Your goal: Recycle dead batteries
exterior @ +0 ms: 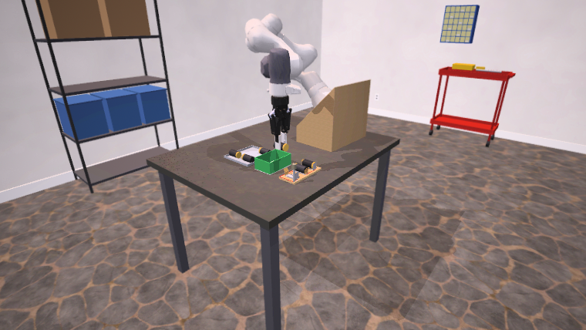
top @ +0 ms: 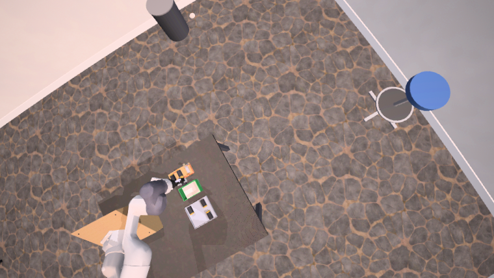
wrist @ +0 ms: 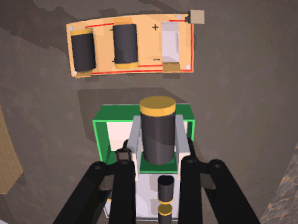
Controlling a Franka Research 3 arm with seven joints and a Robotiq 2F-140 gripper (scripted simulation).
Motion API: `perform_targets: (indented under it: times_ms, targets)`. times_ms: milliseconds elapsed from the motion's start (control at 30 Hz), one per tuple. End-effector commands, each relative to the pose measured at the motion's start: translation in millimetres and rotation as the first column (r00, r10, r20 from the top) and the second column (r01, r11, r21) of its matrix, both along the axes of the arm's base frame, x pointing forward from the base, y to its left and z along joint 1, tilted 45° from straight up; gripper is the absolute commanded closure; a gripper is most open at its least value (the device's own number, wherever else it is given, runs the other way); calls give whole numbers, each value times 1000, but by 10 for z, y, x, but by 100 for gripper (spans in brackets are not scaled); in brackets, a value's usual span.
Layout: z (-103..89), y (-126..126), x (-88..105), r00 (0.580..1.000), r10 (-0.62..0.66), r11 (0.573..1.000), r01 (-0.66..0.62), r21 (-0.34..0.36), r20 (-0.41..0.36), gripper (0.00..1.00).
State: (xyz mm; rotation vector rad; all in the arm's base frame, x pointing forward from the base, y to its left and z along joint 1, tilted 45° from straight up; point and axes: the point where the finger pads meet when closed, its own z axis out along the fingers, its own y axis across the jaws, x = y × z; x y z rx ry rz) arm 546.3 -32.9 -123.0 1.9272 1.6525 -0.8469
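My gripper (top: pixel 179 181) (exterior: pixel 281 146) (wrist: pixel 158 126) is shut on a black battery with a gold end (exterior: pixel 285 146) (wrist: pixel 158 131). It holds it above the table, beside and partly over the green box (top: pixel 199 183) (exterior: pixel 264 164) (wrist: pixel 117 112) in the wrist view. The box stands upright; no battery shows in its visible part. The orange board (exterior: pixel 306 175) (wrist: pixel 103 47) holds two batteries (wrist: pixel 83 51) (wrist: pixel 125 45) and has one empty slot (wrist: pixel 170 42). Three batteries (top: pixel 203 202) (top: pixel 190 210) (top: pixel 209 214) lie on the pale tray (top: pixel 198 220) (exterior: pixel 250 150). Whether the bulb is lit, I cannot tell.
The green box stands between the board and the tray. A tall wooden wedge-shaped block (exterior: pixel 350 116) stands on the table (exterior: pixel 213 188) behind the gripper. A small tan block (wrist: pixel 197 16) stands at the board's corner. Shelves and a red cart (exterior: pixel 465 122) stand away from the table.
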Motion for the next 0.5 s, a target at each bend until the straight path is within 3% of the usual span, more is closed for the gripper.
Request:
perform_targets:
  times_ms: [0,433,467]
  targets:
    - [152,-127,-34,1000,9,1000,-9,8,11,84]
    - [1362,-1265,-579,1000,9,1000,-9,8,11,84]
    - [1362,-1265,-579,1000,9,1000,-9,8,11,84]
